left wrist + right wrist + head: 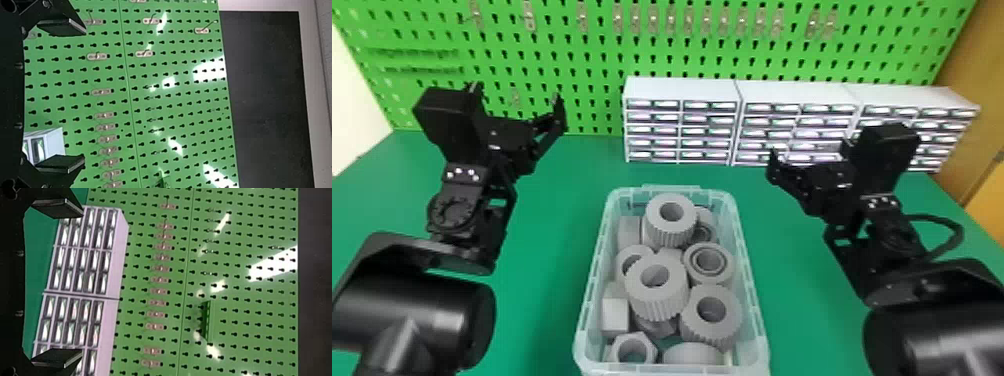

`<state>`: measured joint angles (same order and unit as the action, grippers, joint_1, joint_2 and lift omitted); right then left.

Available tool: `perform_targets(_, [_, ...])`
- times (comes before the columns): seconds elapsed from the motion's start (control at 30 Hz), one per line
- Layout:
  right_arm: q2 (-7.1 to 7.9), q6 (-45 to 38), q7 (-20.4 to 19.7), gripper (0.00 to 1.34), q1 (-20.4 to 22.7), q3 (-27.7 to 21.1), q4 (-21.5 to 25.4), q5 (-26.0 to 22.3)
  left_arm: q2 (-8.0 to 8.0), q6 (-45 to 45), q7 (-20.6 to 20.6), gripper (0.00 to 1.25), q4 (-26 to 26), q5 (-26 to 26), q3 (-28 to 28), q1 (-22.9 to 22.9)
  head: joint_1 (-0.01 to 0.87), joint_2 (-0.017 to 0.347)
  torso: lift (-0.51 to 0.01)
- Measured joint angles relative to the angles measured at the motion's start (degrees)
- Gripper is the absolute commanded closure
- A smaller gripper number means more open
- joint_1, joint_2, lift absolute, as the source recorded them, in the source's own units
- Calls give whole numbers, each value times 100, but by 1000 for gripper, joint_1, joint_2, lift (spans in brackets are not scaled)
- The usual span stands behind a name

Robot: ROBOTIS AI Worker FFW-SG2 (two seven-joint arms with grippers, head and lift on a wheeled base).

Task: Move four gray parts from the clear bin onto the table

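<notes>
Gray parts (658, 300) are just piled up in the bin (588, 305) on the bench (547, 260). Left pincer (517, 95) and right pincer (808, 151) are both held up past its sides, spread wide, nothing gripped.

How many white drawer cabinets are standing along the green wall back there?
3, side by side on the green table: the left one beyond the clear bin, the middle one beside it, the right one partly behind the robot's right arm.
</notes>
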<state>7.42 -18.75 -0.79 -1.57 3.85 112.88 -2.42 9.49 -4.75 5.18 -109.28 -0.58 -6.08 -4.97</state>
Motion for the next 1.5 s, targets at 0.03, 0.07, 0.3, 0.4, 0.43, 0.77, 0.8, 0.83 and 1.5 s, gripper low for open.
perform_targets(0.03, [-16, 22, 1, 64, 32, -56, -2, 48, 0, 0, 0, 136, 14, 2, -17, 10, 686, 26, -50])
perform_targets(0.07, [-29, 42, 4, 62, 65, -120, -11, 88, 0, 0, 0, 136, 30, 2, -33, 21, 686, 26, -50])
perform_targets(0.3, [-121, 296, 27, 62, 247, -578, -96, 177, 9, 0, -46, 137, 228, -76, -180, 61, 686, 26, -50])
perform_targets(0.4, [-149, 373, 41, 62, 232, -626, -184, 186, 13, -3, -54, 137, 338, -88, -239, 62, 686, 26, -50])
perform_targets(0.43, [-154, 389, 49, 62, 216, -621, -209, 187, 13, -4, -54, 134, 367, -94, -246, 65, 686, 26, -50])
perform_targets(0.77, [-176, 410, 61, 64, 35, -503, -327, 161, 13, -93, -149, 133, 547, -189, -212, 39, 686, 26, -50])
perform_targets(0.8, [-176, 391, 61, 65, 25, -510, -328, 149, 12, -98, -153, 133, 552, -192, -215, 33, 686, 26, -50])
perform_targets(0.83, [-175, 359, 61, 67, 12, -520, -328, 131, 11, -104, -157, 134, 557, -197, -221, 28, 686, 26, -50])
perform_targets(1.5, [-48, -77, 61, 68, -155, -249, -321, -17, 9, -123, -167, 133, 566, -249, -201, 7, 686, 26, -50])
